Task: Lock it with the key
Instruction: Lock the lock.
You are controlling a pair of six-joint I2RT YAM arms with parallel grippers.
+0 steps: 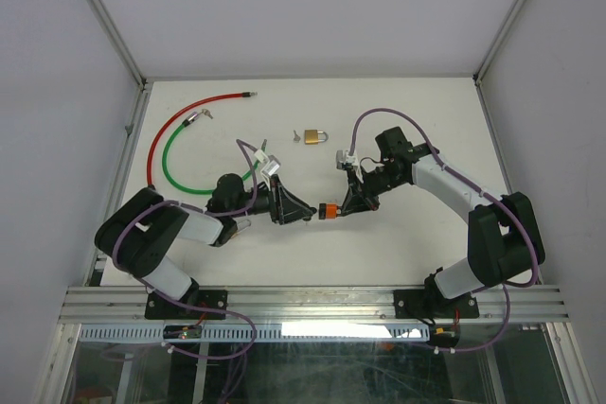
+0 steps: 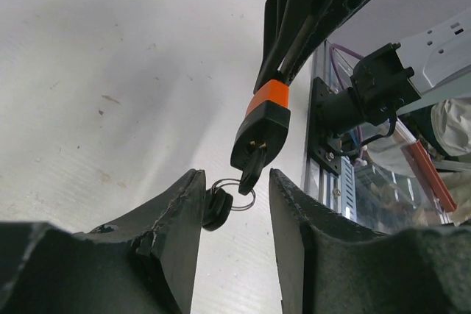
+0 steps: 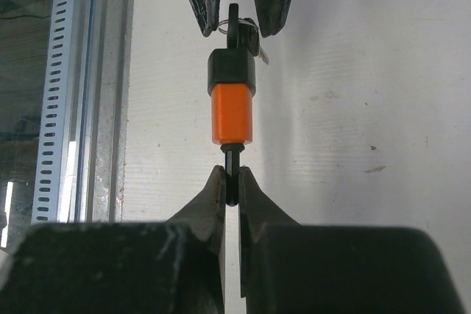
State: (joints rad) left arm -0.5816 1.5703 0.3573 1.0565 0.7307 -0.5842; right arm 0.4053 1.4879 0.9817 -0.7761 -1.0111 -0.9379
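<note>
The orange lock (image 3: 232,104) was held up off the table (image 1: 407,253), in the space between the two arms. Its thin black loop was pinched tight in the right gripper (image 3: 232,182), whose fingers were squeezed together on it. A black key (image 2: 251,170) was stuck in the other end of the lock, the end turned away from the right gripper. A small ring (image 2: 237,195) was hung from the key, and a black piece (image 2: 215,209) was hung on the ring.

The key was placed right between the two fingers of the left gripper (image 2: 235,189). Those fingers were spread a little, one on each side of the key. A gap was seen on both sides, so the key was not squeezed.

Farther back on the table, a gold lock (image 1: 315,135) was laid with a small key (image 1: 297,135) just beside it. A red cable (image 1: 220,98) and a green cable (image 1: 167,160) were curled at the back left.
</note>
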